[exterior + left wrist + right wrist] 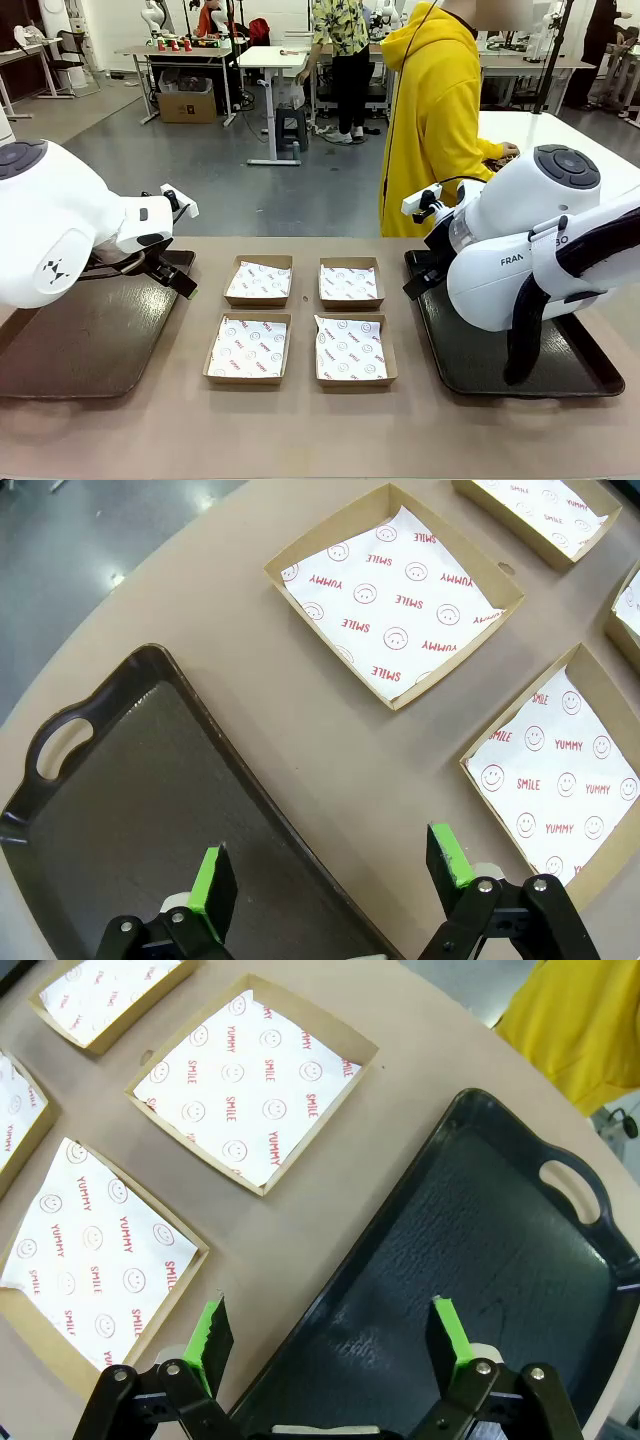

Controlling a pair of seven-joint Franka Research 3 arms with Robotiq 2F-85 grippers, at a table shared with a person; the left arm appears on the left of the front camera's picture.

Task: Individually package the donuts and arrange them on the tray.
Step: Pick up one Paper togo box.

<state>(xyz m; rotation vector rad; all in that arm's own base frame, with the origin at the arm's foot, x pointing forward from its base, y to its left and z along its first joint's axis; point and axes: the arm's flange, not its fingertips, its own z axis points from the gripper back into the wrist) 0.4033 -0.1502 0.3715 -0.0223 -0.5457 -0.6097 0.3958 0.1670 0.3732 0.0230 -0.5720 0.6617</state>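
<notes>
Left tool [328, 860], right tool [328, 1312] wide open, empty; I fear curled liner [350, 350] snagging, dragging light box [356, 381].

- Brown table [300, 430].
- Dark left tray [70, 350] flat at the left end, with a handle cut-out in one end.
- Dark right tray [465, 375] at the right end, partly hidden.
- Between the trays, four shallow cardboard boxes in two rows, none touching: far left box [259, 281], far right box [351, 284], near left box [248, 349], near right box [352, 350].
- White printed paper lining each box; near right liner perhaps curled at one corner.
</notes>
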